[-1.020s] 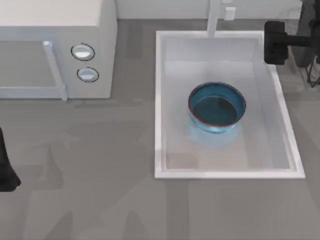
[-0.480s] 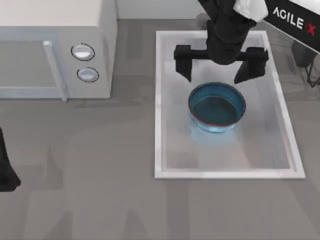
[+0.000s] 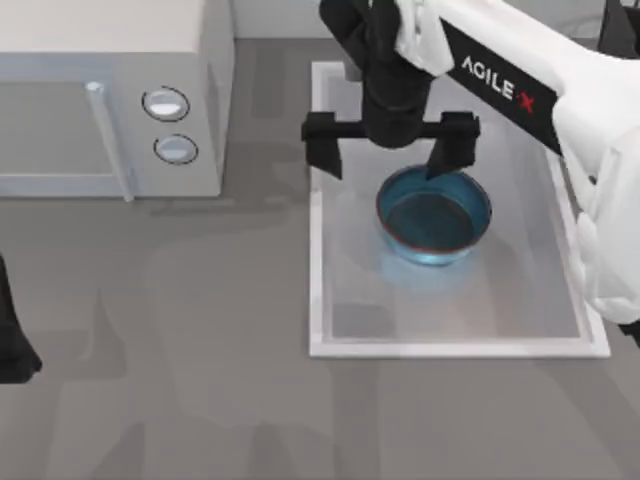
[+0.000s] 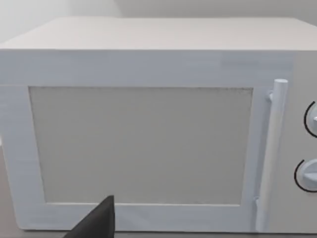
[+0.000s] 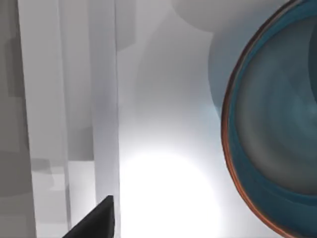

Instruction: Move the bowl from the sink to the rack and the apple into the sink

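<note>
A: So, from the top view our right gripper (image 3: pixel 390 150) hangs over the sink's (image 3: pixel 318 210) far half, fingers spread wide. One fingertip is over the sink's left rim, the other at the far edge of the bowl (image 3: pixel 434 214), which sits mid-basin with bare floor on every side.

B: And our left arm (image 3: pixel 12 330) is parked at the table's left edge, cut off.

A: Its wrist view faces the microwave (image 4: pixel 148 144) door; whether that hand is clenched we cannot tell.

B: Our right wrist view shows the bowl's red-brown rim close by, one dark fingertip (image 5: pixel 96 220) clear of it.
</note>
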`<act>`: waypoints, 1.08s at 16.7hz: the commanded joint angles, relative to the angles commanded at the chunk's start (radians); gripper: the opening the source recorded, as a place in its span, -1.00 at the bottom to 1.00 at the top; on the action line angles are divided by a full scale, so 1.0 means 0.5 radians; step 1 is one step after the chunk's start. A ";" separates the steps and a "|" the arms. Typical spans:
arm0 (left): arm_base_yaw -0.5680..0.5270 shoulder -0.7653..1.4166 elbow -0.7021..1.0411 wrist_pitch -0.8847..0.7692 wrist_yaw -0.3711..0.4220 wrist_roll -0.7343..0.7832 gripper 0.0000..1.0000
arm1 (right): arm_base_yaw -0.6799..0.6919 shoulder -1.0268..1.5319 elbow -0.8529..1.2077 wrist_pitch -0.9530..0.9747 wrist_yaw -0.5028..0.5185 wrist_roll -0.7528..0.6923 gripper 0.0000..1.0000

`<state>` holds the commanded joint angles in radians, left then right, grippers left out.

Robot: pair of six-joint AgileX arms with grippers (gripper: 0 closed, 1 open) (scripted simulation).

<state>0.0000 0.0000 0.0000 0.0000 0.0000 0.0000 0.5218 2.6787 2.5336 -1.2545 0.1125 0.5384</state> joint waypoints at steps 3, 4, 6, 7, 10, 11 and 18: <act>0.000 0.000 0.000 0.000 0.000 0.000 1.00 | 0.000 0.000 0.000 0.000 0.000 0.000 1.00; 0.000 0.000 0.000 0.000 0.000 0.000 1.00 | 0.000 0.000 0.000 0.000 0.000 0.000 1.00; 0.000 0.000 0.000 0.000 0.000 0.000 1.00 | -0.011 0.003 -0.006 0.009 -0.003 -0.003 1.00; 0.000 0.000 0.000 0.000 0.000 0.000 1.00 | -0.011 0.024 -0.009 0.033 -0.002 -0.006 1.00; 0.000 0.000 0.000 0.000 0.000 0.000 1.00 | -0.019 0.151 -0.025 0.179 -0.001 -0.019 1.00; 0.000 0.000 0.000 0.000 0.000 0.000 1.00 | -0.024 0.204 -0.032 0.238 -0.001 -0.023 1.00; 0.000 0.000 0.000 0.000 0.000 0.000 1.00 | -0.038 0.366 -0.054 0.424 -0.001 -0.036 1.00</act>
<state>0.0000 0.0000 0.0000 0.0000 0.0000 0.0000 0.5029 2.8617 2.5068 -1.0427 0.1121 0.5202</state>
